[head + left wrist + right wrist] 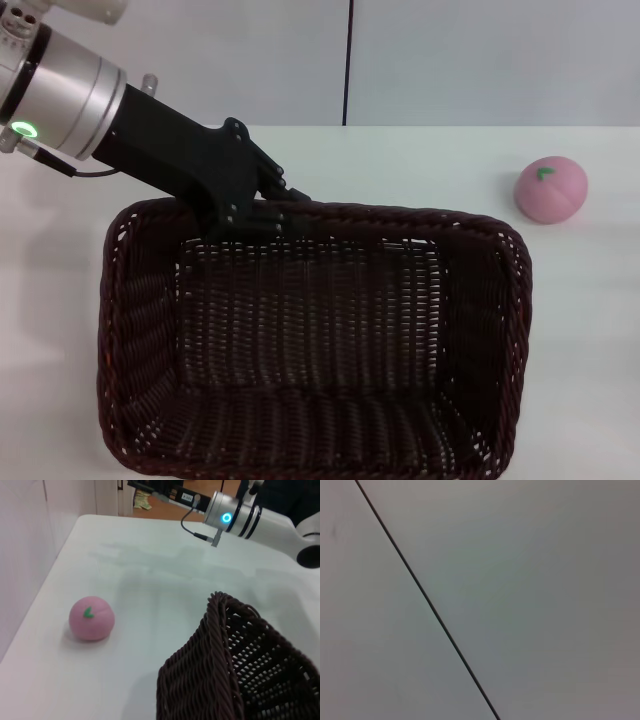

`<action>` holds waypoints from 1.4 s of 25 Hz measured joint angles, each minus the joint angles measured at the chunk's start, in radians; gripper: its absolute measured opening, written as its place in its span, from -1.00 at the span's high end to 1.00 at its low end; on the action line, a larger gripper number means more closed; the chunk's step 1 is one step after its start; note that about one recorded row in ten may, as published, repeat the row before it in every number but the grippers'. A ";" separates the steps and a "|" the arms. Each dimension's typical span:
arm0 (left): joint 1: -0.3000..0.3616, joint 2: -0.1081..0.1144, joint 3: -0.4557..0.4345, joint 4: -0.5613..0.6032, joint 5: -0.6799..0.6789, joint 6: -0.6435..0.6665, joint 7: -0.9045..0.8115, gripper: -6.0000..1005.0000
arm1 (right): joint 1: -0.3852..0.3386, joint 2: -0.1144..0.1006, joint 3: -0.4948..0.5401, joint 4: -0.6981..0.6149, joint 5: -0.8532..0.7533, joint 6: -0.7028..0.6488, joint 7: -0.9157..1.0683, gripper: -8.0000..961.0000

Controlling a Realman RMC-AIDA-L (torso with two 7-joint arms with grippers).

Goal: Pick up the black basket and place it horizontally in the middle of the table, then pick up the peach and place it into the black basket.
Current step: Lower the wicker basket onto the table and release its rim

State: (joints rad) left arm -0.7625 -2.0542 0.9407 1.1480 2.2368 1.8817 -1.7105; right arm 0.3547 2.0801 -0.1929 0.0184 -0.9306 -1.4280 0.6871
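Note:
The black basket (pixel 519 300) is held tilted over the white table (pixel 420 160) with its far rim raised, and its near edge is cut off by the head view. My left gripper (pixel 268 212) reaches in from the upper left and is closed over the basket's far rim. The pink peach (pixel 550 189) sits on the table to the right of the basket's far right corner, apart from it. The left wrist view shows the peach (pixel 91 618) beside a corner of the basket (pixel 210 675). My right gripper is out of view.
A pale wall with a dark vertical seam (pixel 348 60) runs behind the table. Part of my right arm (pixel 240 517), with a blue light, hangs over the table's far side in the left wrist view. The right wrist view shows only wall.

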 joint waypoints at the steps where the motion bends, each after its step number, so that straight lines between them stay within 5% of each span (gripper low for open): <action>1: -0.002 0.000 0.004 -0.011 0.000 -0.005 0.013 0.53 | 0.000 0.000 -0.001 0.000 0.000 0.000 0.000 -0.18; 21: -0.007 -0.003 0.027 -0.087 0.001 -0.115 0.065 0.50 | -0.001 0.000 -0.002 0.000 -0.002 -0.002 0.004 -0.16; 35: 0.020 -0.014 0.035 -0.084 -0.042 -0.205 0.069 0.07 | 0.001 0.000 -0.002 0.002 -0.002 0.011 0.005 -0.15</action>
State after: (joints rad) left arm -0.7420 -2.0677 0.9761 1.0643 2.1949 1.6771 -1.6412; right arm 0.3558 2.0801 -0.1948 0.0204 -0.9328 -1.4166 0.6918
